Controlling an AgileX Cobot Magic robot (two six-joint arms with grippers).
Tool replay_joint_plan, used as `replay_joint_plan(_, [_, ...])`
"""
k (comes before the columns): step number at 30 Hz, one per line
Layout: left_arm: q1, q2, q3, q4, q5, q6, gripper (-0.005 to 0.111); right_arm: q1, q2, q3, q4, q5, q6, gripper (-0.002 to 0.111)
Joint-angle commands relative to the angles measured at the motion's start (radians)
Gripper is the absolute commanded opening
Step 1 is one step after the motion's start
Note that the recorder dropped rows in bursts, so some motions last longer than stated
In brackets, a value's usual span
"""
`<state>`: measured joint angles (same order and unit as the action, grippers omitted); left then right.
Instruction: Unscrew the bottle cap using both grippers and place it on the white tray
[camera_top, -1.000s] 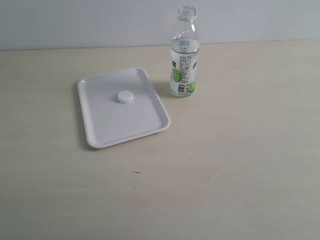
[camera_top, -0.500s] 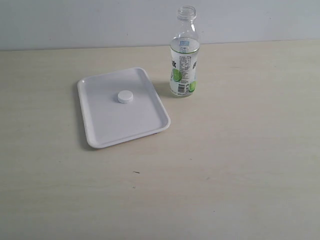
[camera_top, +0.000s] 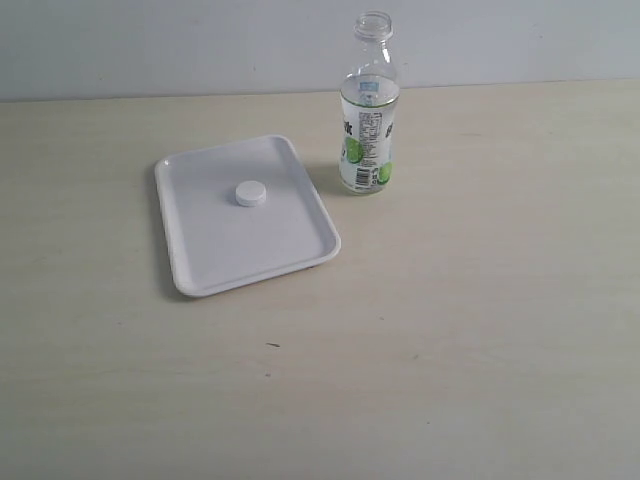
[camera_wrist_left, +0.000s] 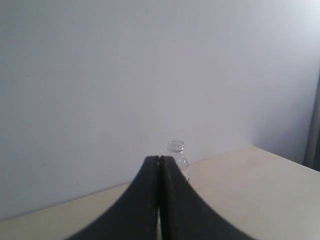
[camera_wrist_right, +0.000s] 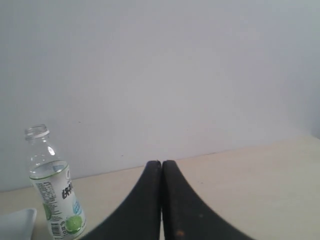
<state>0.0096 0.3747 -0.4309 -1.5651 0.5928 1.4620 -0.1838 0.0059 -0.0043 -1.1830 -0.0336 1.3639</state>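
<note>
The small white bottle cap (camera_top: 250, 193) lies flat on the white tray (camera_top: 215, 255), near its far middle. Just right of the tray the clear bottle (camera_top: 369, 110) stands upright with its neck uncapped. Neither arm shows in the exterior view. My left gripper (camera_wrist_left: 159, 159) is shut with nothing between its black fingers; the bottle (camera_wrist_left: 176, 150) peeks out far behind them. My right gripper (camera_wrist_right: 161, 164) is shut and holds nothing, well apart from the bottle (camera_wrist_right: 52, 185) and a corner of the tray (camera_wrist_right: 17, 222).
A pale wooden table (camera_top: 480, 330) carries everything, with a plain light wall (camera_top: 150, 45) along its far edge. A tiny dark speck (camera_top: 272, 345) lies on the table in front of the tray.
</note>
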Motion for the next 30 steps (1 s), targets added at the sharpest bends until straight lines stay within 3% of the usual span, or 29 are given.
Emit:
replay_joint_plan(1, [0.003,-0.003,0.004,-0.007,0.000,-0.001,0.000,0.004,-0.006,0.004,-0.002,-0.078,-0.009,0.000])
replay_joint_plan(4, [0.003,-0.003,0.004,-0.007,0.000,-0.001,0.000,0.004,-0.006,0.004,0.020,-0.083,-0.015,0.000])
replay_joint_plan(6, [0.003,-0.003,0.004,-0.007,0.000,-0.001,0.000,0.004,-0.006,0.004,0.141,-0.052,-0.113,0.000])
replay_joint_plan(11, [0.003,-0.003,0.004,-0.007,0.000,-0.001,0.000,0.004,-0.006,0.004,0.825,0.013,-0.820,0.000])
replay_joint_plan(15, [0.003,-0.003,0.004,-0.007,0.000,-0.001,0.000,0.004,-0.006,0.004,1.166,0.053,-1.185,0.000])
replay_joint_plan(30, [0.003,-0.003,0.004,-0.007,0.000,-0.001,0.000,0.004,-0.006,0.004,1.219,0.131,-1.220,0.000])
